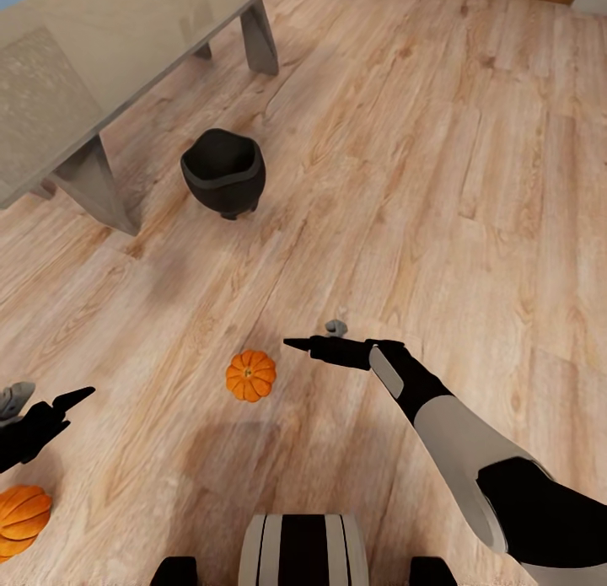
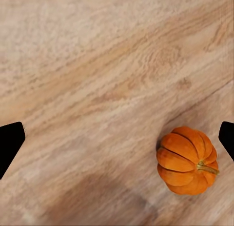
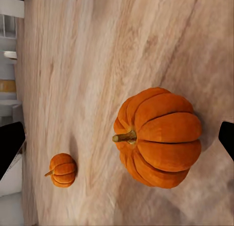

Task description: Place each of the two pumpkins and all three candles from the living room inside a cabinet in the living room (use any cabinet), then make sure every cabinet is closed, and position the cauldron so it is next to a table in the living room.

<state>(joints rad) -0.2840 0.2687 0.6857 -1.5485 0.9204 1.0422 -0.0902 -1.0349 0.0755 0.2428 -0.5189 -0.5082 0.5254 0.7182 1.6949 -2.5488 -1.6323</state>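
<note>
The right arm (image 1: 472, 451) has a glossy black shell near the shoulder, a pale grey forearm and a black wrist with a grey oval panel, ending in slim, pointed black fingers (image 1: 297, 344). The left gripper (image 1: 72, 398) is likewise black and pointed. The trunk (image 1: 302, 550) is pale grey with broad black vertical stripes.

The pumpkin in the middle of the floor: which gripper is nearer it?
Right. The right gripper hovers just beside the central pumpkin; the left gripper is farther off, nearer the other pumpkin.
</note>
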